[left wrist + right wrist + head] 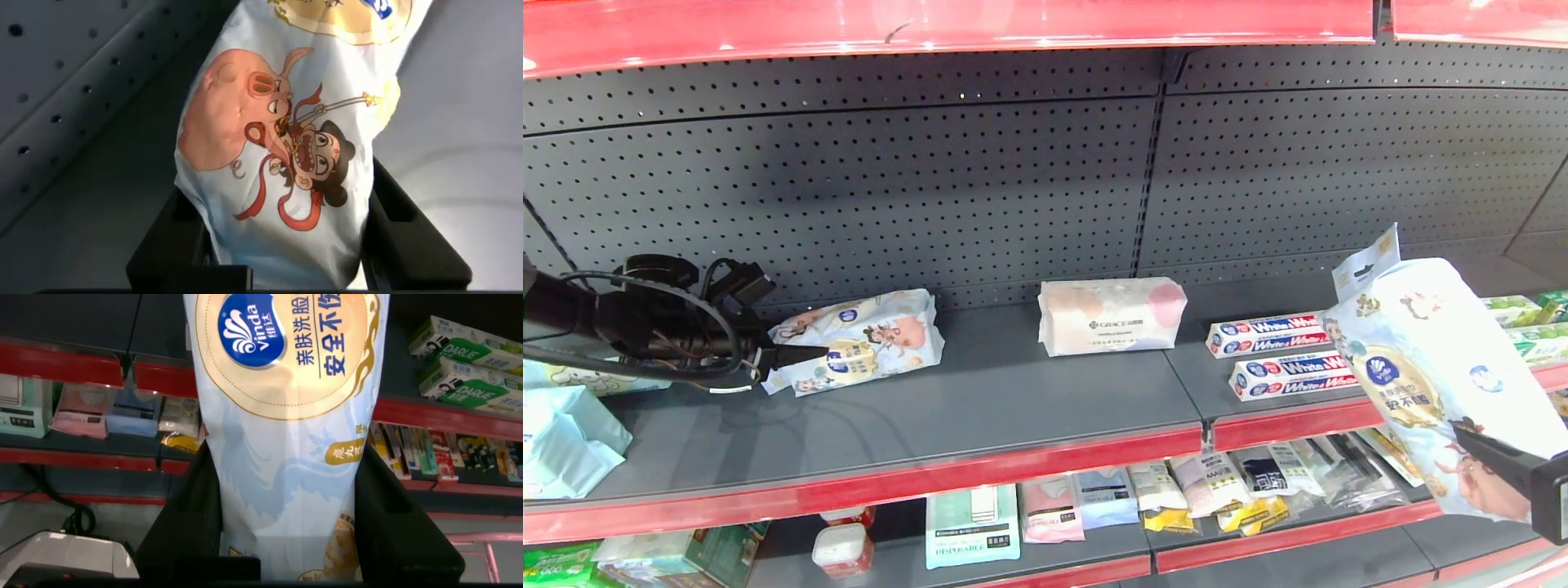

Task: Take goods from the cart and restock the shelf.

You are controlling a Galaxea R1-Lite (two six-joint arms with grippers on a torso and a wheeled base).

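head: left gripper (800,355) on first pack (866,339), lying on shelf (1013,392); right gripper (1470,439) holds second pack (1417,367) out front | left wrist: jaws pinch first pack | right wrist: jaws pinch second pack | step, likely: placing; next: release first, shelve second

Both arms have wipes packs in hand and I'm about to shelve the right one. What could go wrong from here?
1. The right gripper holds the raised wipes pack by one end, tilted in front of the toothpaste boxes; going in, it may knock them askew.
2. The left gripper is shut on one end of the lying wipes pack on the shelf; retracting before opening would likely drag it toward the front edge.
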